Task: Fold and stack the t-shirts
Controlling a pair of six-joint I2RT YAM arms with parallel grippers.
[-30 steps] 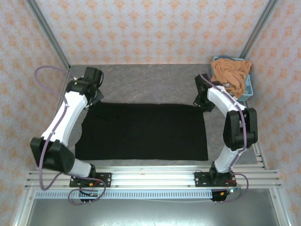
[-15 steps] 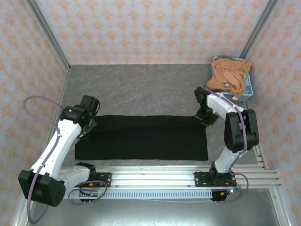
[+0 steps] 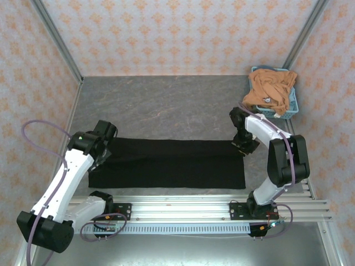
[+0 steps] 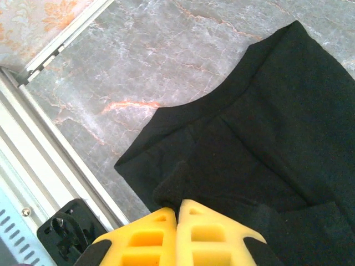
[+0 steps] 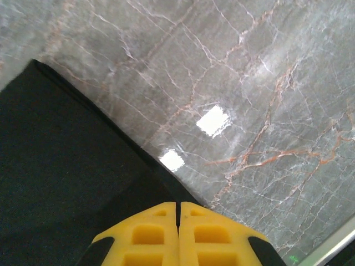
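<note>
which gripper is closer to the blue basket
Right. The right gripper is at the right end of the black shirt, just short of the basket; the left gripper is at the shirt's opposite end.

The top camera is sitting high above and behind the arm bases (image 3: 105,209), looking down from well back on the whole table (image 3: 166,100), with the bases running along the lower edge of the frame. The left wrist camera is hanging close over the left pincer (image 4: 177,204) at bottom centre, facing down on the black t-shirt (image 4: 266,138) at right. The right wrist camera is looking down just as closely past the right pincer (image 5: 178,205), cloth at lower left. All three are sharing that shirt and the grey table.
</note>
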